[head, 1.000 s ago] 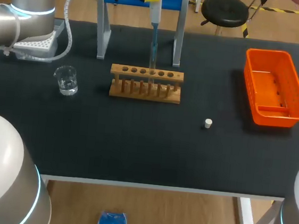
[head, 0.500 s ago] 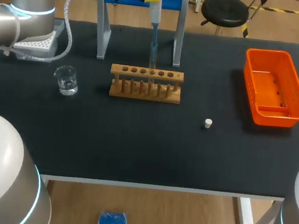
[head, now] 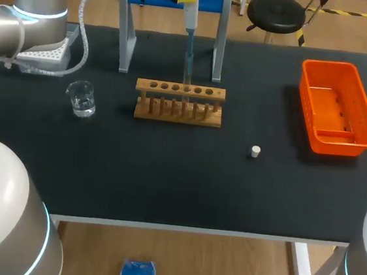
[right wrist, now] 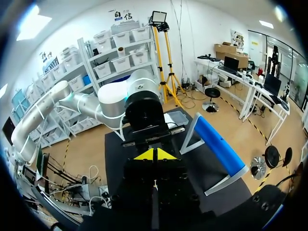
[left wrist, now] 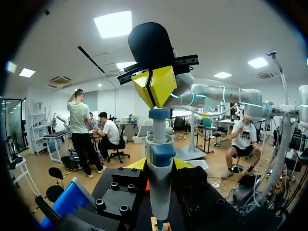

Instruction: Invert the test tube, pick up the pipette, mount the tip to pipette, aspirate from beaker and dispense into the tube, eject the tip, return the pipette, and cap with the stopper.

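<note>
Left gripper (left wrist: 160,164) clamped on pipette (head: 190,20), yellow fingers on either side of its body. Pipette held upright over wooden rack (head: 179,102), tip end down at one of the rack's middle holes. Right gripper (right wrist: 154,154) closed, fingers together, sitting right on the pipette's plunger top in the left wrist view. Beaker (head: 81,97) with a little clear liquid on worktop (head: 166,175), left of the rack and well apart. Stopper (head: 255,151) lying loose between rack and orange bin (head: 336,107), nearer the front edge. Tip box (head: 44,54) behind beaker. Pipette stand (head: 125,33) just behind rack.
</note>
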Robot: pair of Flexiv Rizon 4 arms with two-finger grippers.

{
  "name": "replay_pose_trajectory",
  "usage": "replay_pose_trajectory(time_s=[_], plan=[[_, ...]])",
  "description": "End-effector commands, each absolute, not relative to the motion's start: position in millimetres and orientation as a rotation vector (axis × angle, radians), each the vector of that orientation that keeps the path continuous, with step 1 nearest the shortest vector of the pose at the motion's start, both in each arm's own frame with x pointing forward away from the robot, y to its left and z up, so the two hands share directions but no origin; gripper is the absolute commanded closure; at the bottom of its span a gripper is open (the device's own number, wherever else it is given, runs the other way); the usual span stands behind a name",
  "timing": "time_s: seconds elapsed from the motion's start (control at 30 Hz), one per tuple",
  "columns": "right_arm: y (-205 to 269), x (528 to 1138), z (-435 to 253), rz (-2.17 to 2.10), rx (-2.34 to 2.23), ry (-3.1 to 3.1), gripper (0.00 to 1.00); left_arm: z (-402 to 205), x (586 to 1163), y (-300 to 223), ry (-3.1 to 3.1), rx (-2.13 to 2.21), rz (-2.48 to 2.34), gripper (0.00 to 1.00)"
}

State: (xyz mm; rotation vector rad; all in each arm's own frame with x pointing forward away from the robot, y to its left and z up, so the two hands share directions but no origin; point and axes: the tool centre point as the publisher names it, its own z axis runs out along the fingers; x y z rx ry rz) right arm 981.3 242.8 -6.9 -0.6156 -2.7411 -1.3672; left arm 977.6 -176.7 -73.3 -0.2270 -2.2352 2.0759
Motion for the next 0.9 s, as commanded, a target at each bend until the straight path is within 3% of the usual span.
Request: replay_pose_trajectory(time_s=[0.03,0.9], plan=[[243,983,-7,-1.355,-0.618,-2.744,1.0,-73,977,-177,-2.236,-0.227,2.081,1.0],[243,988,-23,-1.333,-0.622,-2.731,1.0,-73,977,-177,-2.236,-0.227,2.081,1.0]])
